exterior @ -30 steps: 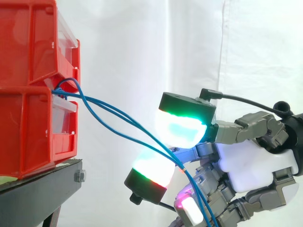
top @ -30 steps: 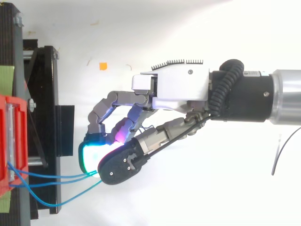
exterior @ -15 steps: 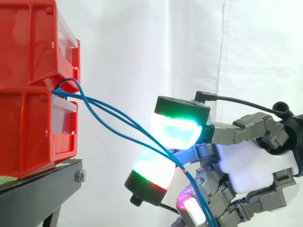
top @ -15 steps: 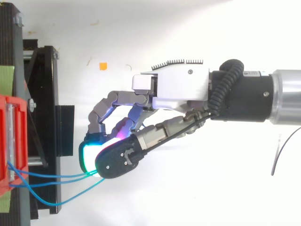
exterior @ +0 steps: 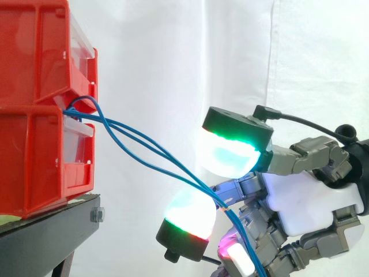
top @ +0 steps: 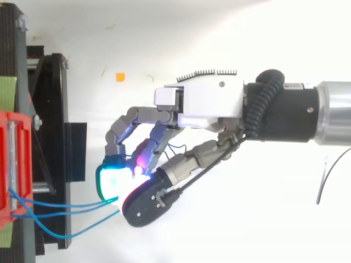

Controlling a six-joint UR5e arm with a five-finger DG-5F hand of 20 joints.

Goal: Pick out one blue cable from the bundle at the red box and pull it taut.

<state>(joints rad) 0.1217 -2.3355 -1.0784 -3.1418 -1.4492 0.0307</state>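
Note:
Three thin blue cables (exterior: 144, 144) leave the front of the stacked red bins (exterior: 40, 115) and slope down to the right into my hand (exterior: 311, 196). They run through the gap between two glowing pads, the upper one (exterior: 228, 158) and the lower one (exterior: 190, 213), and touch neither. Past the gap they drop in front of the hand toward the bottom edge. From above, the cables (top: 71, 205) reach the hand (top: 203, 104) between a cyan pad (top: 109, 183) and the thumb. The hand is open, its pads spread apart. All the cables hang slack.
The red bins (top: 13, 164) rest on a black stand (exterior: 52, 231) at the left. A white curtain hangs behind. An orange mark (top: 120, 77) and a thin black wire (top: 323, 186) lie on the white floor.
The two pads around the cables have drawn apart: the upper one moved up and right, the lower one dropped. The cables lie as before.

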